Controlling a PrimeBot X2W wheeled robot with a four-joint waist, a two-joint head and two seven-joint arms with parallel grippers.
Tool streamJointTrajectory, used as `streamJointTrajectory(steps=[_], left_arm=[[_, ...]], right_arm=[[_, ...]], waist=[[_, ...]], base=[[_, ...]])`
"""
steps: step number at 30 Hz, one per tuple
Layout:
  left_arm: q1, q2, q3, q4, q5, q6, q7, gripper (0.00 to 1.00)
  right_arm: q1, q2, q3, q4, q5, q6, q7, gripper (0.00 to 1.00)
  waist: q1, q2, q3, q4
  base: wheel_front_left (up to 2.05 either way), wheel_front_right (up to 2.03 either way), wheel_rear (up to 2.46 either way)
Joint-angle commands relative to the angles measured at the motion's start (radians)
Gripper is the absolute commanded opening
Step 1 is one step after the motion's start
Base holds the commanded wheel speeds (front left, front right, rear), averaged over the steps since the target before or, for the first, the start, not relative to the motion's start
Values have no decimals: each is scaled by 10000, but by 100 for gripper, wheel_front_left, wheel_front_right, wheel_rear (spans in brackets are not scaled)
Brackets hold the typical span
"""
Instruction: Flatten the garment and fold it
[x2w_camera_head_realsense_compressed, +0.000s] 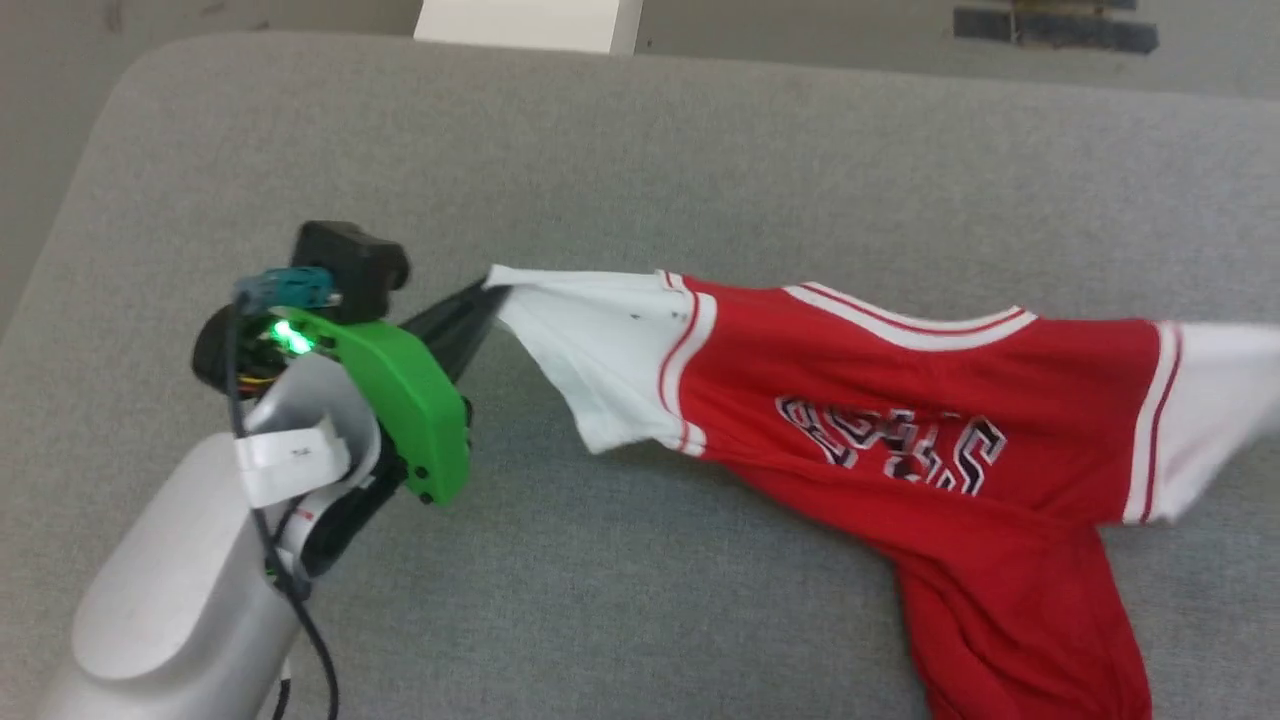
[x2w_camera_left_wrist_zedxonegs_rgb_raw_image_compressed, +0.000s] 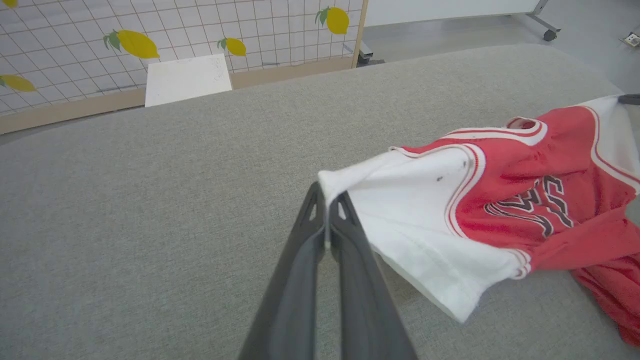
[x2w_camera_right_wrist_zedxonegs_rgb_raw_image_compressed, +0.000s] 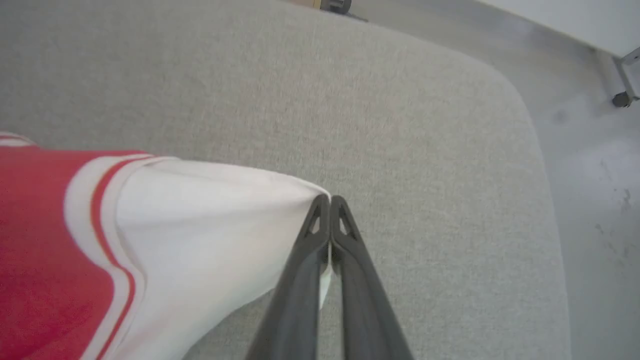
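Across the grey pad: a red jersey-style shirt with white short sleeves and black, white-outlined lettering lies front up, right of centre in the head view, drawn out sleeve to sleeve between the two grippers.
Left gripper: long dark fingers pinched together on the corner of the nearer white sleeve; a green plastic bracket sits behind them.
Right gripper: fingers closed on the edge of the other white sleeve, with a sliver of cloth between them.
Head view adds: the striped collar, both sleeves and the bunched red body trailing to the bottom edge.
Left wrist view adds: small dark specks on the held sleeve, which is lifted clear of the pad.
Right wrist view adds: the pad's rounded corner and the floor past it.
Surface: a grey woven fabric pad with rounded corners.
Room: pale grey floor; a white grid panel printed with yellow lemons; a white board standing before it.
Long axis: sleeve to sleeve, running left to right across the head view; collar toward the far edge, hem toward the robot, lettering upright to the head camera.
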Motion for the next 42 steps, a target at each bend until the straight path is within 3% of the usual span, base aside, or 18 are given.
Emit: streamJointTrajectory(steps=[1, 11, 19, 24, 28, 34, 42], left_arm=[[154, 141, 189, -39, 12, 112, -187, 0], [545, 840, 1593, -1162, -92, 795, -1067, 0], [501, 1370, 2610, -2336, -162, 1349, -1151, 0], [-20, 1720, 3114, -2581, -251, 1429, -1036, 0], [-992, 1920, 3251, -2300, -333, 1322, -776, 0], [-3259, 1971, 2965, -810, -273, 910, -370, 0], [-7111, 1321, 2434, 2118, 378, 420, -941, 0]], right_arm=[[-385, -190, -46, -260, -44, -15, -290, 0], [-1509, -1013, 147, -2194, 333, -15, -1207, 0], [-2040, -864, 84, -3547, 637, -15, -943, 0], [-2683, -910, 231, -3754, 696, -15, -711, 0], [-3651, -1058, 618, -3522, 750, -15, -661, 0], [-5718, -1134, 1360, -2445, 601, -15, -1195, 0], [-9072, -486, 1870, -102, -188, -15, -2389, 0]], waist=[[0, 0, -801, -270], [0, 0, -2292, -610], [0, 0, -2677, -798], [0, 0, -2381, -919], [0, 0, -1680, -1015], [0, 0, -194, -1143], [0, 0, 1832, -1213]], base=[[0, 0, 0], [0, 0, 0], [0, 0, 0], [0, 0, 0], [0, 0, 0], [0, 0, 0], [0, 0, 0]])
